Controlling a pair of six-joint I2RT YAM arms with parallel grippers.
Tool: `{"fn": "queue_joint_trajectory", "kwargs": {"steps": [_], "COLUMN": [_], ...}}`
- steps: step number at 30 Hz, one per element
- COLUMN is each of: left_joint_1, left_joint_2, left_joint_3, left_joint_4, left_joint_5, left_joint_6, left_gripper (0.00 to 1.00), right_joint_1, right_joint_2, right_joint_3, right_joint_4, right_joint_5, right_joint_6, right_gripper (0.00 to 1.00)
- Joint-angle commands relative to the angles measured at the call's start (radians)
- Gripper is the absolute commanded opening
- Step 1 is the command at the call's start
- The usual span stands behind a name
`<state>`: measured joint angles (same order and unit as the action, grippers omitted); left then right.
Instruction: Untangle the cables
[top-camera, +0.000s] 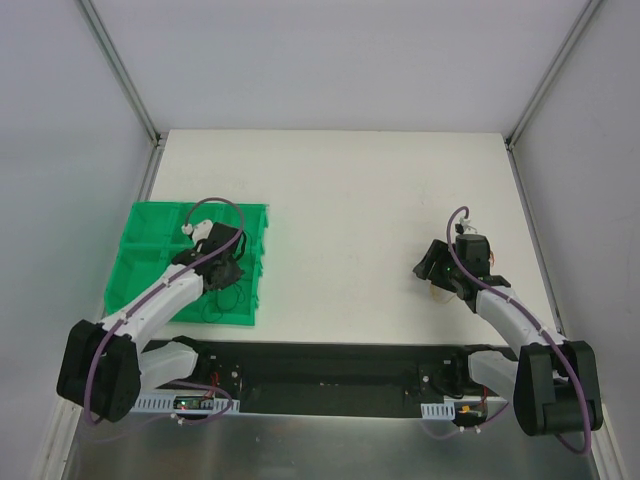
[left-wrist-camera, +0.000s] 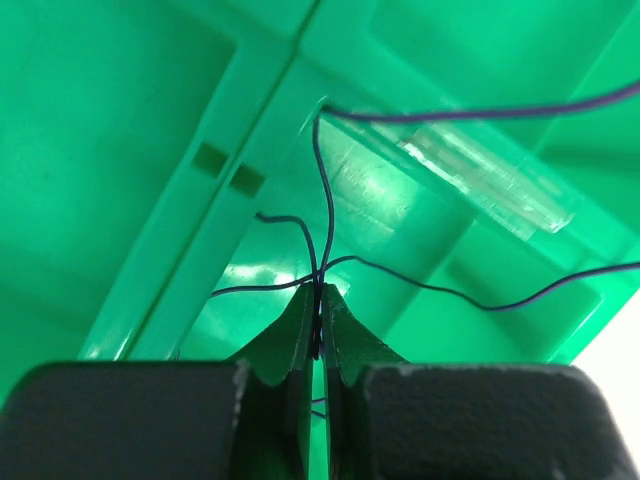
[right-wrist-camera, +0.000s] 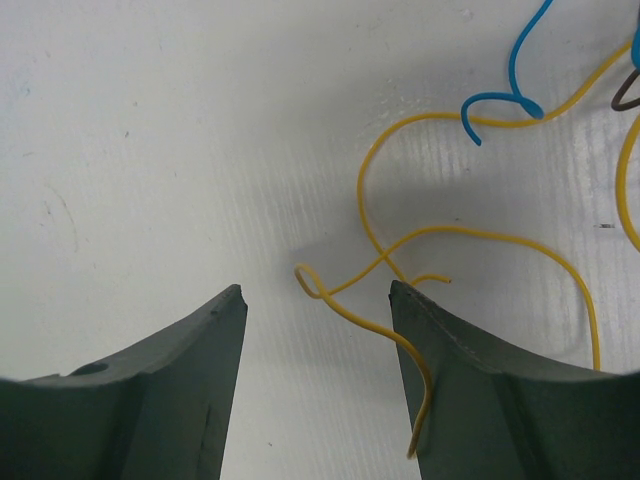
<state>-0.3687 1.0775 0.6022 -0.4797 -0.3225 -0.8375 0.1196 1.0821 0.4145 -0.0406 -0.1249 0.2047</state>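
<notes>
Left gripper (left-wrist-camera: 320, 300), mine, is clenched on a hair-thin dark violet wire (left-wrist-camera: 327, 215), pinching it where several of its strands cross. It hangs over a green plastic compartment tray (left-wrist-camera: 130, 150) that sits by the left edge of the white worktop (right-wrist-camera: 150, 150), toward the near-left corner. The strands fan out from my fingertips, upward and sideways across the tray's dividers.

My right gripper (right-wrist-camera: 316, 290) is spread wide and grasps nothing. It is low over bare worktop toward the right edge. A thin yellow wire (right-wrist-camera: 480, 232) loops around its fingers: one small curl lies in the gap, and a tail crosses in front of one finger. A thin blue wire (right-wrist-camera: 515, 70) hooks over the yellow one farther out, and a brown wire end (right-wrist-camera: 622, 95) shows at the picture's border.

I judge these wires almost weightless, springy and kinked. They will likely keep their curls, slip from a loose pinch and drag their neighbours along. The best hold looks like a free stretch near an end, away from crossings, gripped firmly and drawn slowly.
</notes>
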Motion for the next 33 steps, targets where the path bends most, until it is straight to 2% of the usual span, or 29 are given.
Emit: {"fn": "queue_joint_trajectory", "kwargs": {"steps": [1, 2, 3, 5, 7, 9, 13, 15, 17, 22, 27, 28, 30, 33], "left_joint_1": [0.013, 0.013, 0.013, 0.013, 0.016, 0.019, 0.022, 0.022, 0.025, 0.072, 0.129, 0.129, 0.129, 0.128], "left_joint_2": [0.062, 0.053, 0.035, -0.011, -0.065, -0.122, -0.214, -0.228, -0.209, -0.058, 0.154, 0.189, 0.255, 0.317], "left_joint_3": [0.073, 0.068, 0.059, 0.042, 0.036, 0.06, 0.148, 0.194, 0.25, 0.399, 0.537, 0.559, 0.597, 0.588], "left_joint_4": [0.006, 0.004, 0.006, 0.003, -0.016, -0.058, -0.178, -0.203, -0.218, -0.197, -0.155, -0.155, -0.172, -0.172], "left_joint_5": [0.019, 0.037, 0.058, 0.086, 0.118, 0.14, 0.169, 0.201, 0.209, 0.148, 0.209, 0.197, 0.151, 0.071], "left_joint_6": [0.023, 0.025, 0.023, 0.024, 0.034, 0.047, 0.128, 0.204, 0.273, 0.376, 0.414, 0.437, 0.469, 0.485], "left_gripper": [0.0, 0.01, 0.12, 0.45, 0.66, 0.75, 0.87, 0.85, 0.87, 0.89, 0.83, 0.82, 0.72, 0.65], "right_joint_1": [-0.003, -0.003, -0.001, -0.003, -0.003, -0.003, -0.003, -0.003, -0.003, -0.003, -0.003, -0.001, -0.001, -0.003], "right_joint_2": [-0.022, -0.024, -0.025, -0.025, -0.021, -0.011, -0.001, -0.001, -0.001, -0.001, -0.005, -0.007, -0.011, -0.017], "right_joint_3": [0.014, 0.014, 0.012, 0.012, 0.015, 0.018, 0.021, 0.021, 0.021, 0.021, 0.02, 0.02, 0.018, 0.015], "right_joint_4": [0.024, 0.022, 0.022, 0.022, 0.024, 0.024, 0.027, 0.025, 0.027, 0.027, 0.025, 0.025, 0.022, 0.022], "right_joint_5": [-0.007, -0.007, -0.007, -0.009, -0.012, -0.018, -0.024, -0.025, -0.025, -0.027, -0.024, -0.024, -0.022, -0.021], "right_joint_6": [-0.013, -0.013, -0.013, -0.014, -0.014, -0.016, -0.014, -0.014, -0.014, -0.014, -0.016, -0.014, -0.016, -0.016], "right_gripper": [0.63, 0.63, 0.63, 0.63, 0.63, 0.63, 0.63, 0.63, 0.63, 0.63, 0.63, 0.63, 0.63, 0.63]}}
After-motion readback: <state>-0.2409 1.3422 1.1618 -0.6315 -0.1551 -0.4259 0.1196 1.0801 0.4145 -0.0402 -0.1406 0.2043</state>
